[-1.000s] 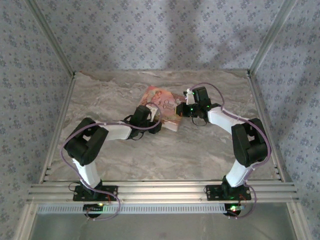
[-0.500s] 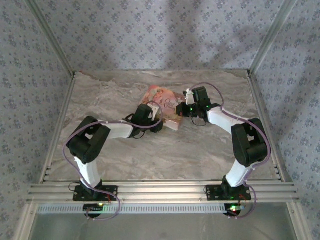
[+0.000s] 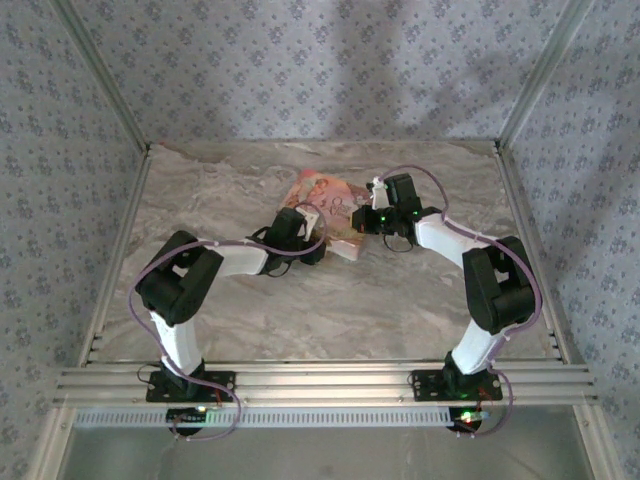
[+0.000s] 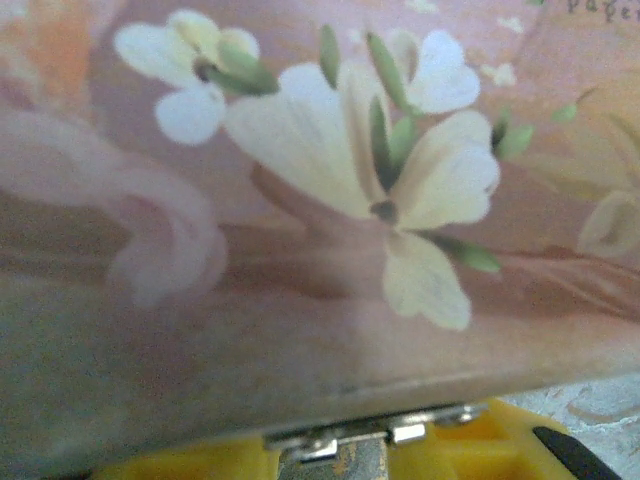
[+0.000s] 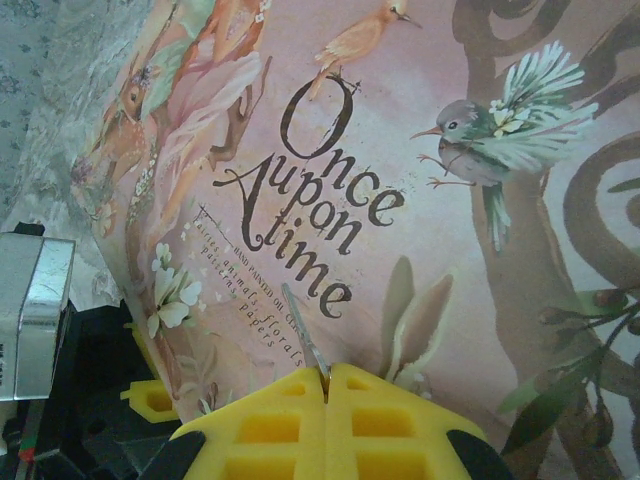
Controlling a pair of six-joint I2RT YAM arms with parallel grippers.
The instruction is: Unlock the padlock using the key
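Key (image 5: 304, 340) blade pinched in closed right tool (image 5: 327, 385) above book-shaped box (image 5: 430, 250) on counter (image 3: 400, 300), not yet in any lock; probable padlock (image 4: 345, 442), metal at box edge, sits at left tool (image 4: 340, 464), grip cannot be told; insertion, turning, shackle release all remain.

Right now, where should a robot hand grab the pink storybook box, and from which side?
Probably its thin near edge, coming in low from the left arm's side. The box lies flat, its wide cover up, likely too broad to span. The edge by the metal clasp is slim, and the left gripper faces it.
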